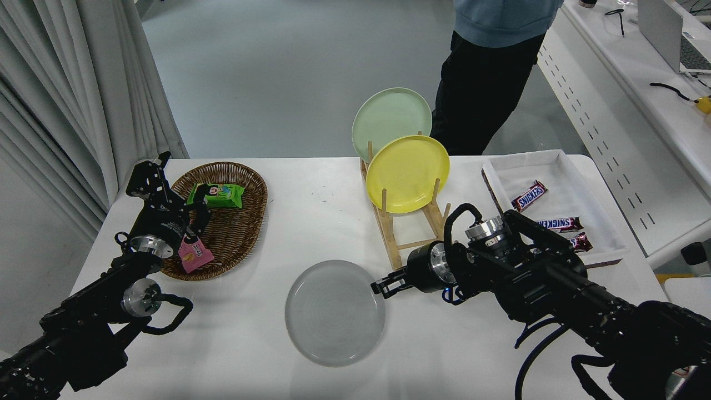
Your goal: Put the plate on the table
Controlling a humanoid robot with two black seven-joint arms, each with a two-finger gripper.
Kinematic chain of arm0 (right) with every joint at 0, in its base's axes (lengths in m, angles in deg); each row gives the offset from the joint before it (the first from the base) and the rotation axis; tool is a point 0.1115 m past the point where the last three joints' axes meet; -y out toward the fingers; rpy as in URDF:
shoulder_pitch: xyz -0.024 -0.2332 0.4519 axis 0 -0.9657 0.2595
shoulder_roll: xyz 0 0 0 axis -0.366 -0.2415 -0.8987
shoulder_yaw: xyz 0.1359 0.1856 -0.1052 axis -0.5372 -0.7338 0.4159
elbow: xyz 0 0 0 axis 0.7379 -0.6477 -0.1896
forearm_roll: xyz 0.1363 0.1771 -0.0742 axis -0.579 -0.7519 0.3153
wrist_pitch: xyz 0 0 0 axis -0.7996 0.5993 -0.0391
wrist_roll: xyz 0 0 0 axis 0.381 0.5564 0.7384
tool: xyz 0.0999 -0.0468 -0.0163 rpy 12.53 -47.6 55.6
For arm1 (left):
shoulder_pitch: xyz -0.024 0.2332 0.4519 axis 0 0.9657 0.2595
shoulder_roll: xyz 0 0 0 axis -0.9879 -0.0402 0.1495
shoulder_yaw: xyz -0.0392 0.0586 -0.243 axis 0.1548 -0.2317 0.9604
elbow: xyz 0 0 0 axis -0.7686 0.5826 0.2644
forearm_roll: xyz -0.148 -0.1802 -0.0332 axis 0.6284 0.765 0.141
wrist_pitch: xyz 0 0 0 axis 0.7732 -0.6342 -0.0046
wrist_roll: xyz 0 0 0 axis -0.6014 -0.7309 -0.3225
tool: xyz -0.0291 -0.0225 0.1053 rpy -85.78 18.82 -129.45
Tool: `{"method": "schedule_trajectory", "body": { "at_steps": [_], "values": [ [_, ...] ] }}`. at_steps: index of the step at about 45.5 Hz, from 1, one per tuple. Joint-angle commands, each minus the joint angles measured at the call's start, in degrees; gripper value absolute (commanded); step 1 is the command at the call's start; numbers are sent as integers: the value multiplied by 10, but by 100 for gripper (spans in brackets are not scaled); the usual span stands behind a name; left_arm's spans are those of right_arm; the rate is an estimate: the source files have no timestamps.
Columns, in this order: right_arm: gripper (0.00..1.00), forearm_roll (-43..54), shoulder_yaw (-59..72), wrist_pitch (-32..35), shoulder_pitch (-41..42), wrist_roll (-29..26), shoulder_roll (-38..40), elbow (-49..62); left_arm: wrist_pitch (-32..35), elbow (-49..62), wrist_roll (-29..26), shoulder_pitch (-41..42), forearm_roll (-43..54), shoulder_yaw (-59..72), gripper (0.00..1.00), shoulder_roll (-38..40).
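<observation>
The light-gray plate (335, 313) lies at the front middle of the white table (311, 216), flat or nearly flat. My right gripper (379, 288) reaches in from the right and sits at the plate's upper-right rim. Its fingers look closed on that rim. My left arm is parked at the lower left, with its gripper (149, 176) beside the wicker basket.
A wooden rack (394, 239) behind the gray plate holds a yellow plate (407, 173) and a pale green plate (390, 115). A wicker basket (233, 233) with snack packs is at the left. A white tray (555, 166) with candy bars is at the right. A person (483, 72) stands at the far side.
</observation>
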Motion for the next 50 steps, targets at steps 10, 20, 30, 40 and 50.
{"method": "schedule_trajectory", "body": {
  "at_steps": [10, 20, 30, 40, 50],
  "values": [
    [0, -5, 21, 0, -1, -2, 0, 3, 0, 0, 0, 0, 0, 0, 100, 0],
    [0, -5, 21, 0, 1, -3, 0, 3, 1, 0, 0, -1, 0, 0, 100, 0],
    [0, -5, 21, 0, -5, -2, 0, 3, 1, 0, 0, -1, 0, 0, 100, 0],
    [0, -1, 20, 0, -2, -1, 0, 3, 1, 0, 0, 0, 0, 0, 100, 0],
    [0, 0, 21, 0, -5, -1, 0, 2, 0, 0, 0, -1, 0, 0, 100, 0]
  ]
}}
